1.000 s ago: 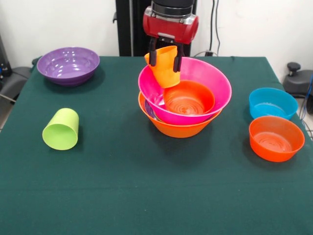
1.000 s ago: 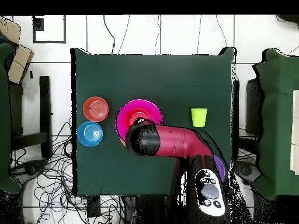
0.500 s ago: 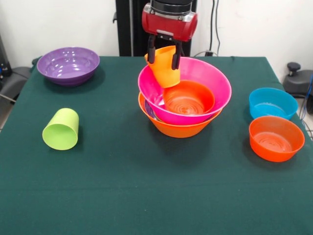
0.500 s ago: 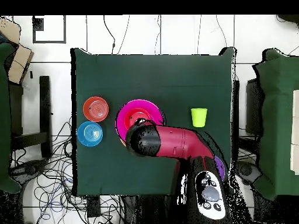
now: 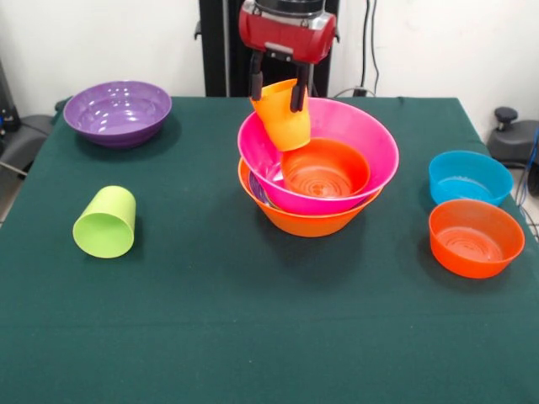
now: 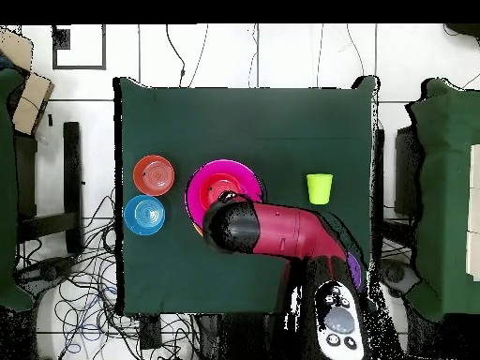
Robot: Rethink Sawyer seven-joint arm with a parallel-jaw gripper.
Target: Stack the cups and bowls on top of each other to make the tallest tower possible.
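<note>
So the gripper [image 5: 275, 94] has its fingers open around the orange cup [image 5: 282, 115], which rests tilted over the far-left rim of the tower [image 5: 318, 168]: pink bowl [image 5: 370, 139] with a small red-orange bowl [image 5: 326, 168] inside, on the yellow-orange one [image 5: 305, 221]. The lime green cup [image 5: 106, 221] lies on its side, well apart

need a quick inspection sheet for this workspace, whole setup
surface: green cloth table, flat.
job's things: tower mid-table, pink bowl holding a red-orange bowl; orange cup tilted on its rim; green cup on its side; purple bowl, blue bowl and a second red-orange bowl apart.
clutter: nothing seen.
grippers: gripper open around orange cup.
cables: loose wires on floor.
surroundings: chairs beside table.
</note>
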